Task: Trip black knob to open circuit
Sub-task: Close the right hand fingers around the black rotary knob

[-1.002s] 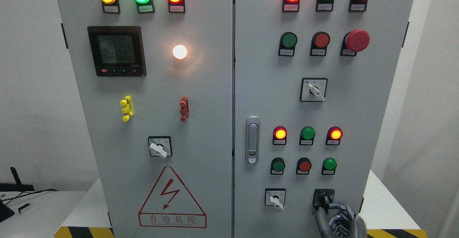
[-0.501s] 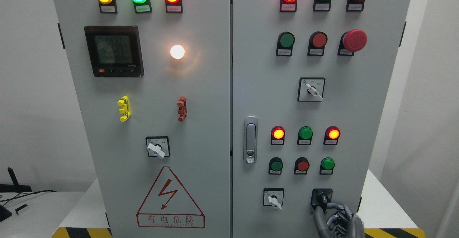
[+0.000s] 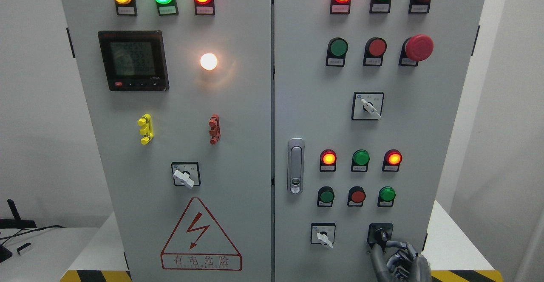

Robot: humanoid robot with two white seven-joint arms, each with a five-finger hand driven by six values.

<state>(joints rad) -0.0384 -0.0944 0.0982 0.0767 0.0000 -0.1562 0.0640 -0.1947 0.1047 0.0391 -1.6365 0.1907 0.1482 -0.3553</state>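
The black knob (image 3: 379,232) sits in a black square plate at the lower right of the cabinet's right door (image 3: 425,125). My right hand (image 3: 383,244) comes up from the bottom edge, right of the middle. Its grey thumb and forefinger reach up to the knob and are closed on its lower end. The other fingers (image 3: 403,260) are curled below. The knob's handle points down and a little to the right, partly hidden by the fingertips. My left hand is out of view.
A white selector switch (image 3: 323,236) is just left of the knob. Above it are three push buttons (image 3: 358,196) and three lamps (image 3: 360,158). A metal door latch (image 3: 296,165) stands by the door seam. The cabinet stands on a white table (image 3: 450,239) with hazard striping (image 3: 463,276).
The whole picture has drifted a little to the left. My right hand stays on the black knob, and the knob's handle shows no clear turn.
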